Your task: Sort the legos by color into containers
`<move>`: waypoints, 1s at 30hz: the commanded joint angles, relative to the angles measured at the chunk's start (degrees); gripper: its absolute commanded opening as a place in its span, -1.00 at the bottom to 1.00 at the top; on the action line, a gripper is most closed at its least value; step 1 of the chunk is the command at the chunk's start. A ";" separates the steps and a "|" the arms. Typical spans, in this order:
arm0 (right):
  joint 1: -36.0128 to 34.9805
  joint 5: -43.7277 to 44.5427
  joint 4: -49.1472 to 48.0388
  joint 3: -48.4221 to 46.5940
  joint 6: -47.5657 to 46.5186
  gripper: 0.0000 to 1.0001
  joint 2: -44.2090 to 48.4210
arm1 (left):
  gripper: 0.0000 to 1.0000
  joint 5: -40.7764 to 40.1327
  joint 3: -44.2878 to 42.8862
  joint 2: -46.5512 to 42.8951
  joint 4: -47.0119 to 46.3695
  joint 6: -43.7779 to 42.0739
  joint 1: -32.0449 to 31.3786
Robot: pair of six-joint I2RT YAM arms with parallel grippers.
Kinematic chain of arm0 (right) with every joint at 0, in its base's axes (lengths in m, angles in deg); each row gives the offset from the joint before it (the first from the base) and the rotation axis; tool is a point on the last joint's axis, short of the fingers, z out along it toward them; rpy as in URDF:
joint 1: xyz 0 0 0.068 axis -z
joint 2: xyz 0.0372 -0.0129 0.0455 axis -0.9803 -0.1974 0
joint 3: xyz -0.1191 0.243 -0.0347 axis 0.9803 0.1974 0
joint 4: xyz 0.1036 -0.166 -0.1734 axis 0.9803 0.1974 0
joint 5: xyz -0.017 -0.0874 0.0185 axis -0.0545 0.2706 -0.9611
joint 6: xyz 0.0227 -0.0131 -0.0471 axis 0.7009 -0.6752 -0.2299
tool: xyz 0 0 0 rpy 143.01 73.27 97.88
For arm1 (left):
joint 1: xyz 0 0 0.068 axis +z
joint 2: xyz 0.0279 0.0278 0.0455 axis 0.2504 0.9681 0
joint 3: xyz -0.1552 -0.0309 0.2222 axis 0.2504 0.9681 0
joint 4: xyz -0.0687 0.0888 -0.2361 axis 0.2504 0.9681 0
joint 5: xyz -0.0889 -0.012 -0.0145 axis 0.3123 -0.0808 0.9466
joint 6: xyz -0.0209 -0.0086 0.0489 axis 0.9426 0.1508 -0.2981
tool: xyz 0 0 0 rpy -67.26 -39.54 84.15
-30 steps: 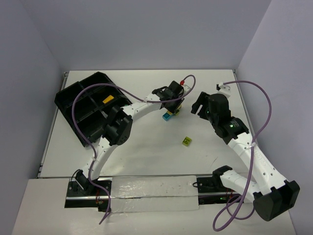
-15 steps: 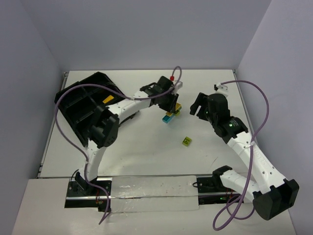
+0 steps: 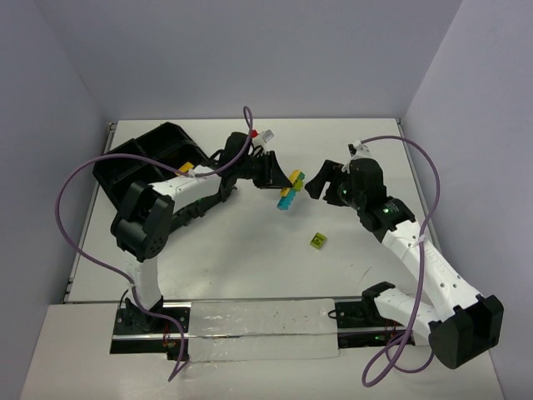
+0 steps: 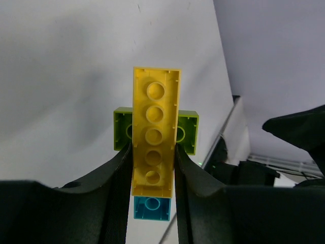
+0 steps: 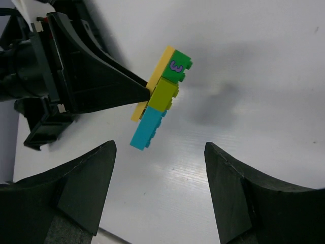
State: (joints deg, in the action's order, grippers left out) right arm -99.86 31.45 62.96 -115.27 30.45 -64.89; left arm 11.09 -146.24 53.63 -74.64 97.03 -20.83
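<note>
My left gripper (image 3: 283,178) is shut on a long yellow brick (image 4: 155,127) and holds a stuck-together stack (image 3: 291,188) above the table. In the right wrist view the stack shows a dark green brick (image 5: 176,65), a lime green brick (image 5: 163,94) and a cyan brick (image 5: 147,128) on the yellow one (image 5: 158,71). My right gripper (image 3: 316,185) is open and empty, just right of the stack, which lies ahead of its jaws (image 5: 160,188). A loose lime green brick (image 3: 316,240) lies on the table. The black tray (image 3: 133,160) stands at the far left.
A yellow brick (image 3: 185,168) lies in a tray compartment near the left arm. The left arm's purple cable (image 3: 83,179) loops over the tray. The white table (image 3: 250,250) ends at a far edge below the wall.
The left gripper has lifted the brick stack off the table and turned it sideways, its wrist swinging left. The right gripper has moved left, closer to the stack.
</note>
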 commanded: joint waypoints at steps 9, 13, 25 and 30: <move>2.72 -11.61 -8.89 1.36 6.01 0.51 -1.90 | -1.00 13.72 8.88 -6.57 -28.32 17.91 3.82; 2.79 -12.71 -11.23 1.84 7.75 0.50 -2.46 | -1.00 14.59 10.86 -6.75 -34.80 22.50 4.14; 2.79 -16.02 -14.85 0.76 8.33 0.59 -3.48 | -1.00 14.18 12.31 -7.73 -37.71 23.78 4.57; 2.47 -13.05 -11.54 -1.87 8.93 0.44 -3.64 | -1.00 4.90 9.59 -11.39 -21.28 12.59 4.52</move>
State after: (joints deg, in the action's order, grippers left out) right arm -97.36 16.38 51.04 -113.55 38.63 -68.59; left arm 23.18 -133.33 47.73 -105.31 118.83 -16.57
